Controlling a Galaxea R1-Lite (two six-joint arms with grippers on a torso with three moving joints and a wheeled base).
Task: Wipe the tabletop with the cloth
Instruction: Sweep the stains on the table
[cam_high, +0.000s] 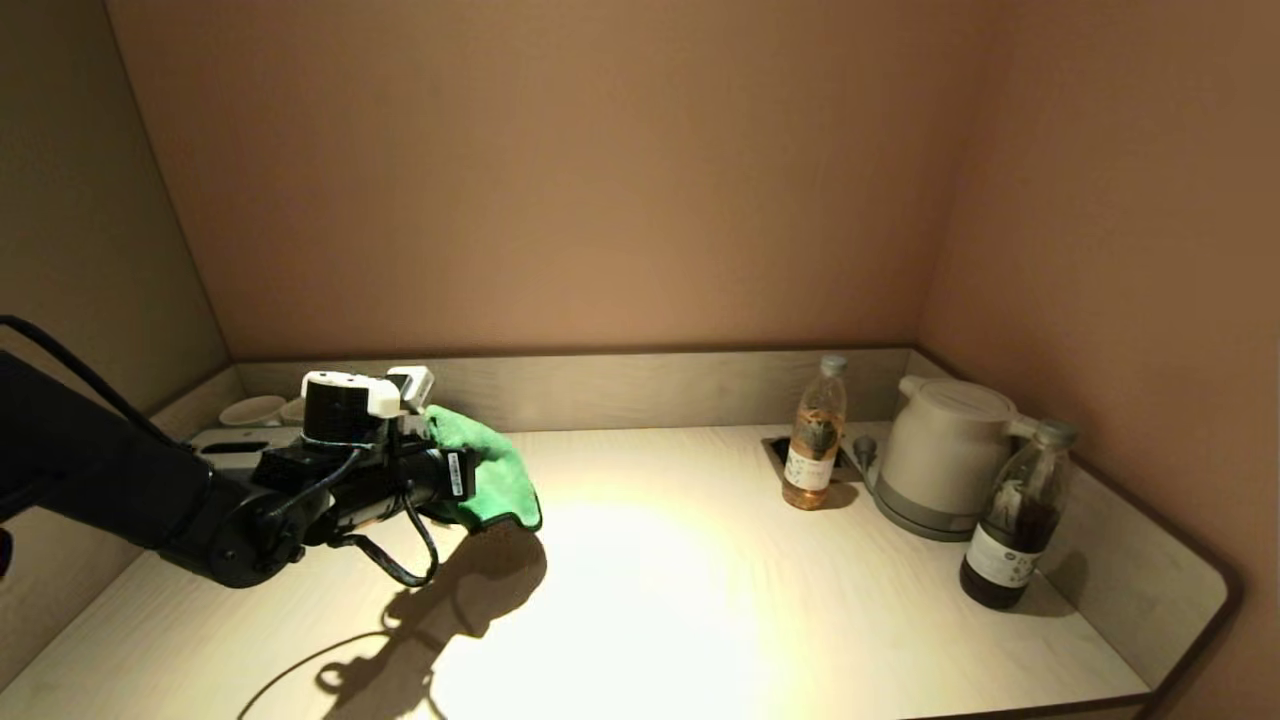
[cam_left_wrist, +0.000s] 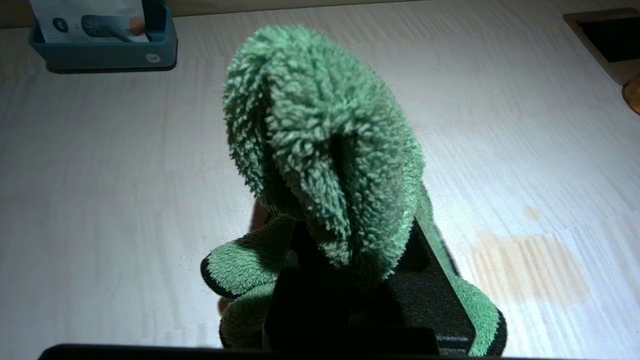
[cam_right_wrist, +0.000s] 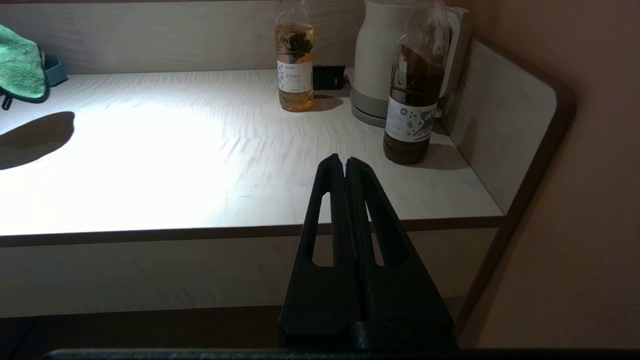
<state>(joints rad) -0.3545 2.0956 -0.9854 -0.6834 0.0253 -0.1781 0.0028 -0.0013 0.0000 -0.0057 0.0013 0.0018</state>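
Observation:
My left gripper (cam_high: 470, 475) is shut on a fluffy green cloth (cam_high: 495, 475) with a dark edge and holds it a little above the pale wooden tabletop (cam_high: 680, 580), at the left middle; its shadow falls just below. In the left wrist view the cloth (cam_left_wrist: 320, 150) bunches up over the gripper (cam_left_wrist: 350, 250) and hides the fingertips. A faint brownish stain (cam_left_wrist: 530, 270) marks the tabletop beside it. My right gripper (cam_right_wrist: 345, 162) is shut and empty, parked above and in front of the table's front edge. The cloth also shows in the right wrist view (cam_right_wrist: 20, 65).
At the back right stand a bottle of amber drink (cam_high: 815, 435), a white kettle (cam_high: 940, 455) and a dark bottle (cam_high: 1015, 520), next to a recessed socket (cam_high: 780, 450). A blue tray (cam_left_wrist: 105, 42) and white cups (cam_high: 255, 410) sit at the back left. Walls enclose three sides.

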